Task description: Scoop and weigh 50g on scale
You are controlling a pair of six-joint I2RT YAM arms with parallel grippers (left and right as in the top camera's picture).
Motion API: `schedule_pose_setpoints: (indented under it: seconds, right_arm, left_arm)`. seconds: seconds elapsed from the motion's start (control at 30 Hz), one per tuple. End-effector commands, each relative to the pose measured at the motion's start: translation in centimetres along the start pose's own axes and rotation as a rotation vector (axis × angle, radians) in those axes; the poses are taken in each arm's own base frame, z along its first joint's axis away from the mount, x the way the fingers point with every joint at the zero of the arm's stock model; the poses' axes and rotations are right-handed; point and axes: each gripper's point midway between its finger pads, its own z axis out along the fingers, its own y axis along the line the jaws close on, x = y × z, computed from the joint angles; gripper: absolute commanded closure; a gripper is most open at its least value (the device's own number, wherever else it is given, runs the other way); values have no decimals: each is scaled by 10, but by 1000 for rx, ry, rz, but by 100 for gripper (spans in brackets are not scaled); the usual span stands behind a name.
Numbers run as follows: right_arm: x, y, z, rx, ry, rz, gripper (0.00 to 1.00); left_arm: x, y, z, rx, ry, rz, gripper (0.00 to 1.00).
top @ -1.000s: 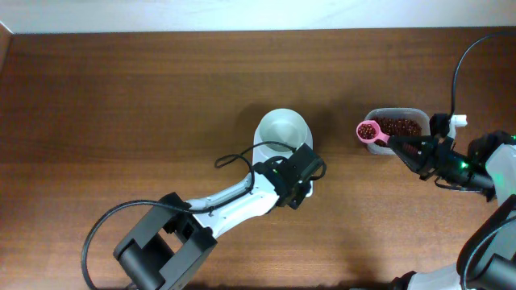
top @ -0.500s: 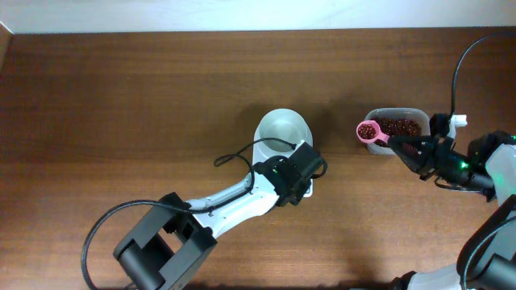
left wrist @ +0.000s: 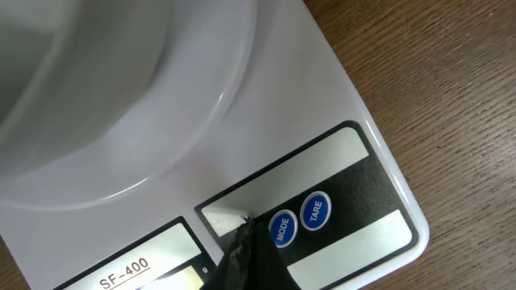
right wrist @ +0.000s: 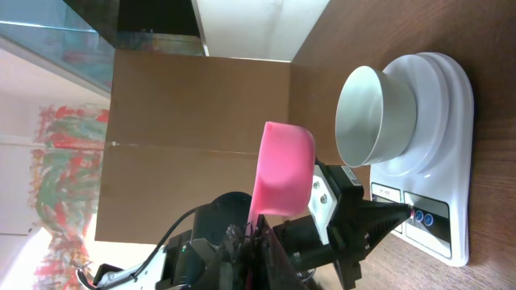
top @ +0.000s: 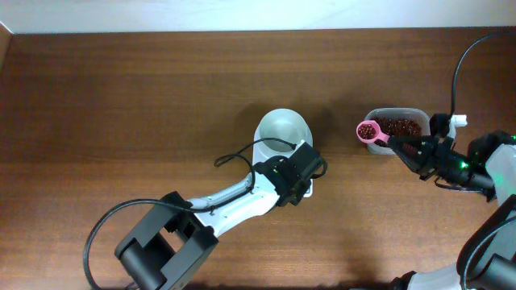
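The white scale [left wrist: 322, 113] carries a round white bowl [top: 282, 131] that looks empty from overhead. My left gripper [left wrist: 244, 229] is shut, and its tip rests on the scale's panel just left of the blue MODE button [left wrist: 282, 228]. From overhead, the left gripper [top: 301, 179] covers that panel. My right gripper [top: 401, 146] is shut on the handle of a pink scoop [top: 369, 132], which holds red-brown beans [top: 368, 130]. The scoop hangs right of the bowl, at the left end of the tub. In the right wrist view the scoop [right wrist: 282, 169] is seen from the side, with the scale [right wrist: 435, 121] beyond it.
A clear plastic tub [top: 379, 114] holding more beans [top: 401, 126] stands on the wooden table [top: 145, 105] right of the scale. A black cable [top: 242, 155] loops from the left arm beside the bowl. The right arm's cable [top: 456, 72] arcs at the far right.
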Motion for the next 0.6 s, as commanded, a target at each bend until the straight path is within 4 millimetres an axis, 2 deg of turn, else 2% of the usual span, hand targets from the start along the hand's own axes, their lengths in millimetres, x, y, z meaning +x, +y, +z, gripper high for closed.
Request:
schedule_pose_setpoints:
  seconds: [0.0,0.23,0.33,0.4,0.5,0.57]
  right_arm:
    - [0,1,1,-19,-6,-10,96]
    - [0,1,1,-19,-6,-10,96]
    - [0,1,1,-18,-6,-10,96]
    - [0,1,1,-18,-6,-10,96]
    - [0,1,1,-18,-6,-10,96]
    - [0,1,1,-19,-6,-9,96]
  left_arm:
    - [5,2,9,-19,21,-1,100]
    - [11,3,16,-31,43,3,100]
    - [14,8,16,-61,52,-9,100]
    - [17,19,15,-126,53,-92,100]
    - [19,16,16,-108,59,-87,100]
    - [17,5,17,-43,61,-54,100]
